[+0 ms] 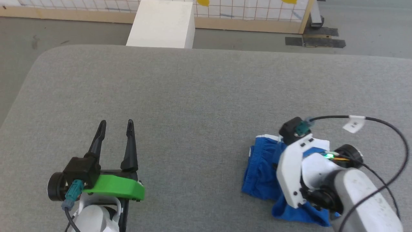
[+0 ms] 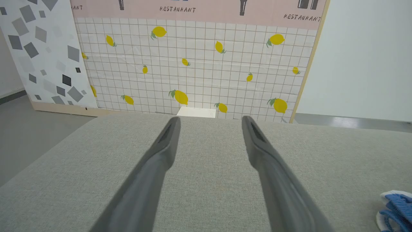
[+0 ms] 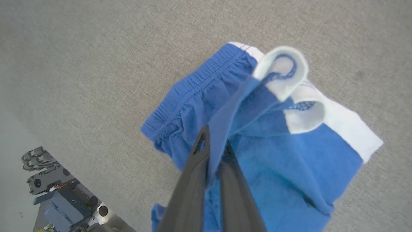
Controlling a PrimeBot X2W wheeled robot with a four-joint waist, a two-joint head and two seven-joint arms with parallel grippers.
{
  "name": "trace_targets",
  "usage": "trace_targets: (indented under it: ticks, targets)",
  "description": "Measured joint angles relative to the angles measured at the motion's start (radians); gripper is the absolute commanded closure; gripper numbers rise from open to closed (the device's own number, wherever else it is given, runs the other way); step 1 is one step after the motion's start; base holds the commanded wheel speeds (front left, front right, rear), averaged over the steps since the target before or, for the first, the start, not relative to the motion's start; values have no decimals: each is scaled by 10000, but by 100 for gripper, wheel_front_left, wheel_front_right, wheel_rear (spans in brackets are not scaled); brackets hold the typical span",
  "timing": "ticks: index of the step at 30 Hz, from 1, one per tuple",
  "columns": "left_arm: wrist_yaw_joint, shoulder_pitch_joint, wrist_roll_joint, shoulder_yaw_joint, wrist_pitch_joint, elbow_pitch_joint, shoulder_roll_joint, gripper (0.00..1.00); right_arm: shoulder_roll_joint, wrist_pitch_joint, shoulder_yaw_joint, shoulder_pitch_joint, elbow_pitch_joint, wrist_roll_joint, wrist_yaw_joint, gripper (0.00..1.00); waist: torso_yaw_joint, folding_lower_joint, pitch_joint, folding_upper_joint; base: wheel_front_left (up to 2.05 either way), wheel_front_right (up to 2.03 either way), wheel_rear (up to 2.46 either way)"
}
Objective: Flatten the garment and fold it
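In the head view, the left claw (image 1: 116, 122) hovered over the lower left of the grey cloth-covered desk (image 1: 193, 96), its two dark fingers spread wide and holding nothing. The garment (image 1: 260, 174) lay crumpled on the desk at the lower right, well apart from the left claw. It was partly covered by the right arm's white wrist (image 1: 291, 167), which reached down over it and hid its own fingers. A white box (image 1: 162, 24) stood on the floor past the desk's far edge. In the left wrist view, the left claw (image 2: 210, 120) showed its fingers apart above bare desk, pointing toward a lemon-patterned panel (image 2: 199, 64). A corner of the blue and white garment (image 2: 394, 209) showed at the lower right edge. In the right wrist view, the right claw (image 3: 215, 141) was pressed together, pinching a raised blue fold of the garment (image 3: 289, 167) between its fingers. The gathered waistband (image 3: 193, 83) lay to the upper left, and a white stripe (image 3: 338, 129) curled up and ran along the right side.
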Motion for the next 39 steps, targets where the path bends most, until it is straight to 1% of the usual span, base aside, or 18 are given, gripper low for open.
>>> trace_targets:
  ticks: [4,5,7,8,9,10,12,13,16,20,22,25,29,31,34,39]
  targets:
    - [-42,-2,13,12,0,29,-82,0,339,-424,288,-351,980,-201,0,100,115,0,127,0,0,0,0]
    - [-65,-3,65,25,0,44,-115,0,458,-721,366,-464,1429,-297,0,100,161,0,184,0,0,0,0]
    - [-82,-4,102,33,0,54,-130,0,569,-1072,410,-576,1916,-426,0,100,204,0,242,0,0,0,0]
    - [-88,-6,125,36,0,61,-138,0,596,-1220,439,-631,2084,-504,0,89,221,0,264,0,0,0,0]
    - [-92,-11,173,38,0,73,-151,0,627,-1423,477,-699,2257,-571,0,50,246,0,286,0,0,0,0]
    - [-123,-12,186,38,0,84,-173,0,663,-1616,543,-782,2393,-608,0,0,275,0,297,0,0,0,0]
    - [-157,-12,205,42,0,105,-192,0,757,-1929,727,-947,2485,-606,0,0,317,0,297,0,0,0,0]
    - [-169,-12,236,84,0,119,-196,0,959,-2334,1198,-1306,2418,-571,0,0,320,0,248,0,0,0,0]
    - [-176,4,249,157,0,134,-192,0,1041,-2629,1622,-1611,2182,-454,0,0,240,0,160,0,0,0,0]
    - [-186,48,267,196,0,128,-180,0,1108,-2851,1657,-1662,1678,-128,0,0,42,0,35,-1,0,0,0]
    - [-211,81,318,209,0,119,-171,0,1020,-2917,1237,-1580,1283,-67,2,0,-91,0,-47,0,0,0,0]
    - [-222,104,337,228,0,88,-161,0,589,-2844,280,-1148,677,-324,0,0,-302,0,-133,0,0,0,0]
    - [-222,108,355,230,0,36,-151,0,-69,-2115,-1089,35,52,-886,0,0,-602,0,-207,0,0,0,0]
    - [-222,108,357,219,0,17,-153,0,-303,-1655,-1480,612,-100,-1258,0,0,-726,0,-216,0,0,0,0]
    - [-234,106,359,161,0,21,-155,0,-169,-1360,-1910,1458,-244,-1457,0,0,-883,0,-161,0,0,0,0]
    - [-257,78,385,102,0,46,-159,0,290,-1465,-1795,1691,173,-1536,0,0,-843,0,2,0,0,0,0]
